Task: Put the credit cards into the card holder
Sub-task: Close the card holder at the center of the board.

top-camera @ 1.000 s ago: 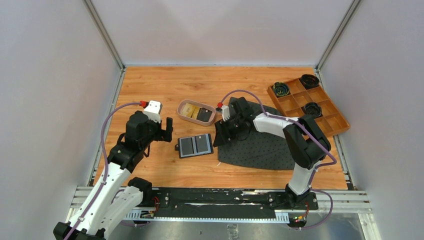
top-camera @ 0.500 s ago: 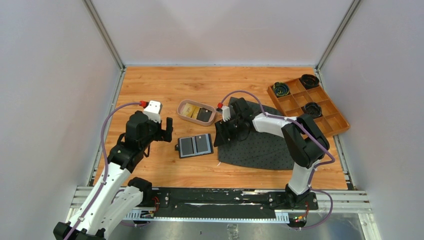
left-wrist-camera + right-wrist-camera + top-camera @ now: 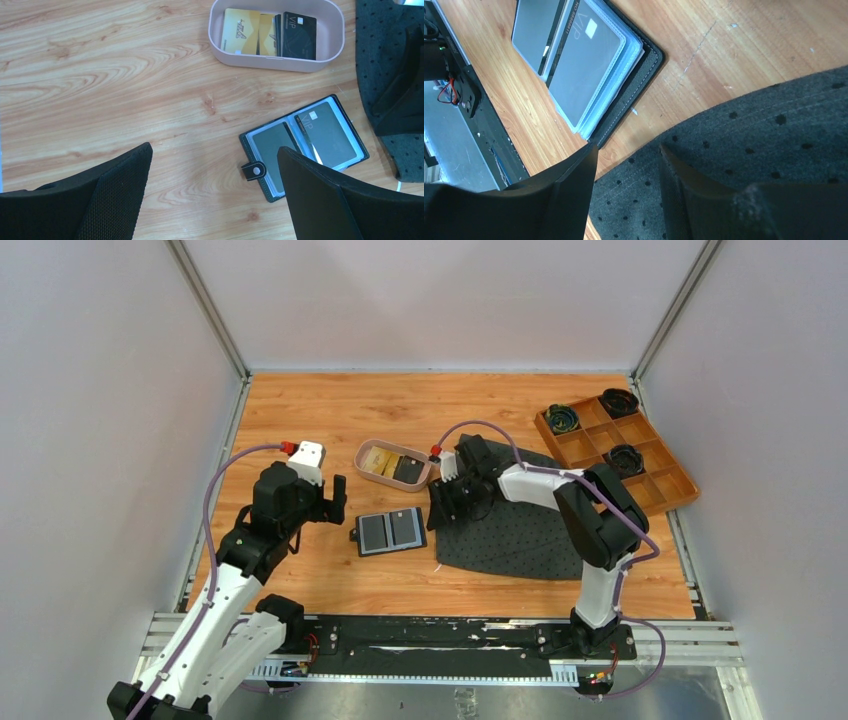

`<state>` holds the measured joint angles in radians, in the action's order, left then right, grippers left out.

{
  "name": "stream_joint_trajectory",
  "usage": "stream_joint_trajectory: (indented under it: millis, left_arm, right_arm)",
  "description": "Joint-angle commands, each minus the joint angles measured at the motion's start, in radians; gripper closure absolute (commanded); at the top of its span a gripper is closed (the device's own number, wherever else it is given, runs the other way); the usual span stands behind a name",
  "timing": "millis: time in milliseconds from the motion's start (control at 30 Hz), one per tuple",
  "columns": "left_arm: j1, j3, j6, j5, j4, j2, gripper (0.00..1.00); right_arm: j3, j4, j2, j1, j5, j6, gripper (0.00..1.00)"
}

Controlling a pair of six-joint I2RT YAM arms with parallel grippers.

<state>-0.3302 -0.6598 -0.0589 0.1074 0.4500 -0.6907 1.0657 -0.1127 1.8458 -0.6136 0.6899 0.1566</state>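
Top view: card holder lies open flat on the counter between the arms, long axis roughly left-right, snap tab on its left end. Pink tray with the remaining credit cards sits just beyond it. Left tool hangs left of the holder, right tool just off its right edge over the dark mat. Neither arm is clearly nearer the tray.

Left wrist: left tool is wide open and empty. The holder is ahead to its right, and gold and black cards are in the tray further ahead.

Right wrist: right tool has jaws part-way apart, gripping nothing, with mat below. The holder is ahead-left with a grey VIP card sleeved.
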Motion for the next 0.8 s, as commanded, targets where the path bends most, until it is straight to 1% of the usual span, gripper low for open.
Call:
stream_joint_trajectory:
  millis: [0,233,433,533,633,700,767]
  left_arm:
    - [0.003,0.009,0.010,-0.008,-0.020,0.000,0.00]
    - [0.003,0.009,0.008,-0.008,-0.020,0.002,0.00]
    - [0.003,0.010,0.003,-0.023,-0.019,0.000,0.00]
    - [0.004,0.002,-0.017,-0.049,-0.014,-0.012,0.00]
    - [0.005,-0.032,-0.085,-0.100,0.016,-0.050,0.00]
    - [0.003,-0.047,-0.176,-0.137,0.021,-0.076,0.00]
    - [0.005,-0.014,-0.278,-0.196,-0.027,-0.090,0.00]
  right_arm:
    - [0.030,-0.029,0.033,-0.038,-0.033,0.012,0.49]
    - [0.053,-0.050,0.070,-0.099,-0.057,0.025,0.50]
    - [0.083,-0.073,0.085,-0.104,-0.108,0.021,0.51]
    - [0.101,-0.083,0.086,-0.101,-0.090,0.014,0.51]
    - [0.156,-0.131,0.094,-0.095,-0.048,-0.016,0.49]
    - [0.206,-0.182,0.096,-0.085,-0.009,-0.052,0.47]
    - [0.243,-0.219,0.092,-0.076,0.008,-0.086,0.44]
